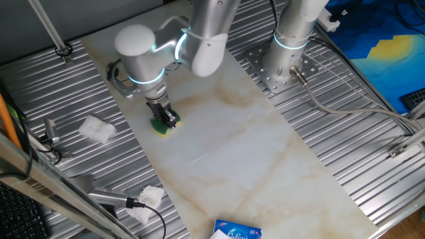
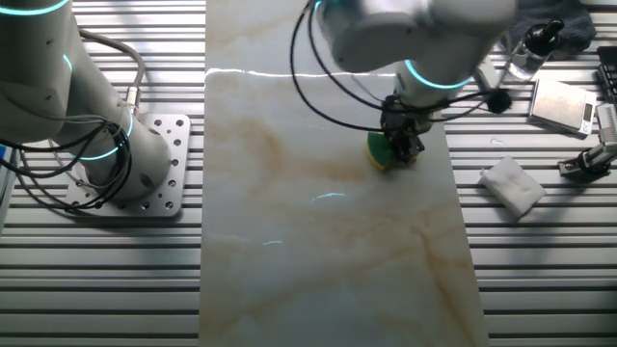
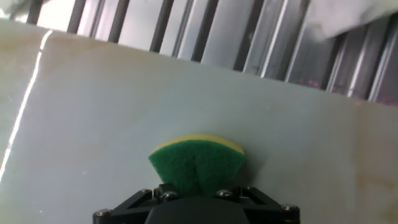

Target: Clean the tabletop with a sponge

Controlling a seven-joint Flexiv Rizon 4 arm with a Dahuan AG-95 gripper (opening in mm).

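Observation:
The off-white marble-look tabletop [image 1: 232,139] [image 2: 318,241] [image 3: 93,112] runs the length of the table. My gripper [image 1: 166,119] [image 2: 400,149] [image 3: 198,186] is shut on the sponge [image 1: 161,127] [image 2: 379,151] [image 3: 196,163], a yellow block with a green scouring layer that bulges where it is squeezed. The sponge is pressed down onto the tabletop near its long edge beside the ribbed metal. In the hand view only the black gripper base shows below the sponge.
Ribbed grey metal [image 1: 66,93] [image 2: 540,251] flanks the slab on both sides. Crumpled white tissues [image 1: 97,129] [image 1: 147,197] [image 2: 514,183] lie on it. A blue packet [image 1: 237,232] sits at the slab's near end. A second arm's base [image 1: 282,63] [image 2: 130,178] is bolted beside the slab.

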